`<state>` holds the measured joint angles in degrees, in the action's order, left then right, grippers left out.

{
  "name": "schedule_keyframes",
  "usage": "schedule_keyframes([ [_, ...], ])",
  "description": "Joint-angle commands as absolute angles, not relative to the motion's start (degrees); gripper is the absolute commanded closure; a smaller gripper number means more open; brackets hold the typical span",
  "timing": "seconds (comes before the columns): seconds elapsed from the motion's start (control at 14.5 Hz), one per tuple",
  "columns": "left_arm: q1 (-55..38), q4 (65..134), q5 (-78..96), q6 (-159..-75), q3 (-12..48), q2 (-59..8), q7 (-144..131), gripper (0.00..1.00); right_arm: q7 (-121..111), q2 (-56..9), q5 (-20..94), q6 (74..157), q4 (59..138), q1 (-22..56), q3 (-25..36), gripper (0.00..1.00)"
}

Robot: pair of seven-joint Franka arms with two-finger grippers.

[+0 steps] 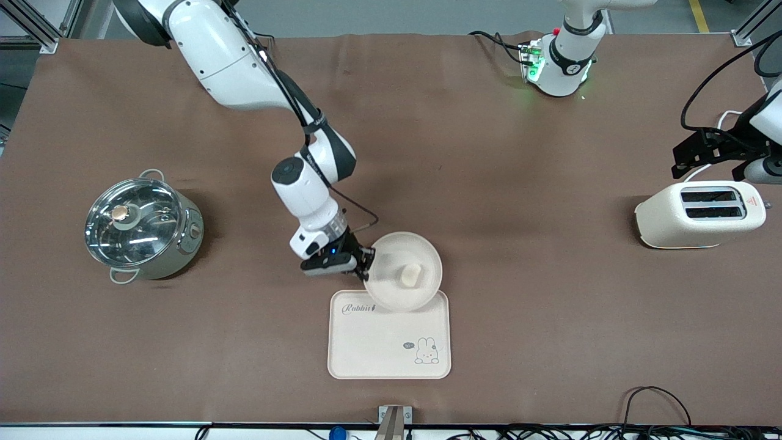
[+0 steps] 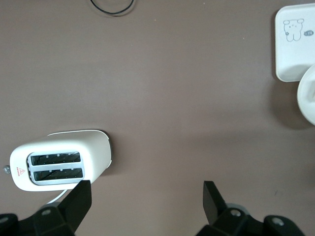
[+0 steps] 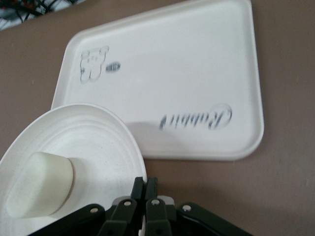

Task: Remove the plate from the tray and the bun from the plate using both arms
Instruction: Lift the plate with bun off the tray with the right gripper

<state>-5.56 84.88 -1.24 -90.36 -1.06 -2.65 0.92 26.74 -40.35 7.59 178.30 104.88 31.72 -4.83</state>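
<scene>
The round cream-white plate (image 1: pixel 404 271) is held tilted in the air over the tray's edge that lies farther from the front camera. The small pale bun (image 1: pixel 409 274) lies on it. My right gripper (image 1: pixel 365 260) is shut on the plate's rim at the side toward the right arm's end. In the right wrist view the plate (image 3: pixel 93 147) carries the bun (image 3: pixel 42 184), and the gripper (image 3: pixel 145 184) pinches the rim. My left gripper (image 2: pixel 145 194) is open and empty over bare table beside the toaster; in the front view it (image 1: pixel 702 153) waits at the left arm's end.
The cream rectangular rabbit tray (image 1: pixel 372 342) lies under the plate, near the front edge. A cream toaster (image 1: pixel 702 214) stands at the left arm's end, also in the left wrist view (image 2: pixel 59 160). A steel pot with a glass lid (image 1: pixel 142 225) stands at the right arm's end.
</scene>
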Motion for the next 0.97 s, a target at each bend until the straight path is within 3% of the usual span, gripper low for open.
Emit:
schedule_keyframes([
  [0.0,-5.71,84.81,-1.58,-87.81,-0.53,-2.72,1.06,0.0,27.51,-35.95,7.73,187.09,117.57,33.21,-5.54,0.99],
  [0.35,-7.47,88.06,-1.14,-89.9,3.59,-2.81,-5.35,0.0,29.97,-34.02,7.73,191.16,123.92,35.51,-5.54,0.99],
  [0.41,-7.64,88.94,-0.62,-91.3,5.0,-3.07,-6.32,0.0,30.14,-33.93,7.73,191.16,124.1,35.51,-5.54,0.93],
  [0.48,-7.82,89.99,-0.01,-93.32,6.84,-3.6,-7.46,0.0,31.54,-33.93,7.73,191.08,124.01,35.51,-5.54,0.62],
  [0.55,-7.91,91.91,0.0,-95.86,8.86,-4.04,-8.86,0.0,33.29,-33.93,7.73,191.07,123.84,35.51,-5.54,0.16],
  [0.69,-8.08,95.61,0.0,-103.24,13.34,-5.18,-16.05,0.0,34.63,-32.53,7.73,190.73,123.66,35.25,-5.45,0.0],
  [0.83,-8.17,95.1,0.0,-106.51,17.91,-10.78,-20.9,0.0,36.81,-30.07,7.73,187.76,123.66,34.81,-5.28,0.0],
  [0.9,-8.17,95.01,-0.09,-110.0,19.32,-13.68,-21.96,0.0,37.35,-27.8,7.73,182.51,123.23,34.37,-5.01,0.0],
])
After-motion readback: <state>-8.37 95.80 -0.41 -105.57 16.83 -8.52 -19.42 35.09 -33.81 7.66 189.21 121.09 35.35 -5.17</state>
